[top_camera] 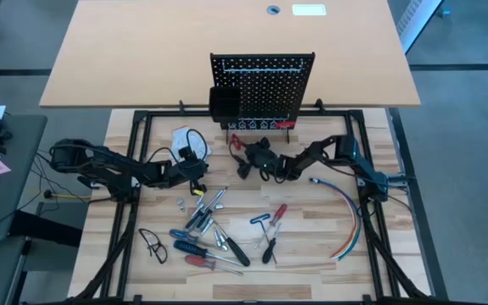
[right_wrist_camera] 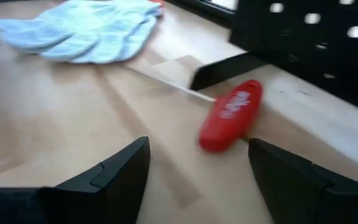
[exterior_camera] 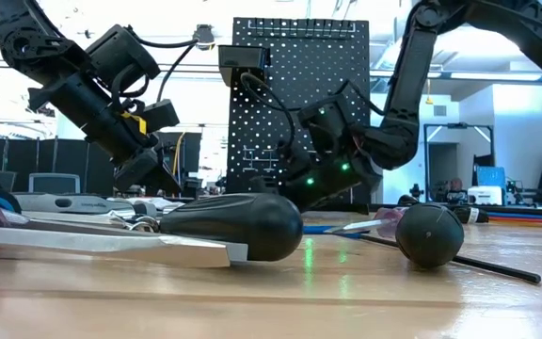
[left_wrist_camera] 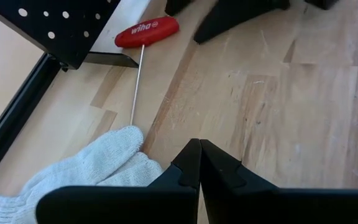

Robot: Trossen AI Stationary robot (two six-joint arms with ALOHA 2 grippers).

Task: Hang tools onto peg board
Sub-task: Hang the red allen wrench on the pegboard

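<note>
A red T-handle key lies flat on the table by the peg board's foot; its thin shaft runs to the white glove. My right gripper is open and low over the table, with the red handle just ahead of the gap between its fingers, untouched. My left gripper is shut on nothing, hovering beside the glove. The black peg board stands upright at the far middle. More tools lie loose on the table near the front.
A red-handled screwdriver and a blue T-handle lie right of the screwdrivers. Safety glasses sit at the front left, coloured cables curve at the right. A black bin hangs on the board's left side.
</note>
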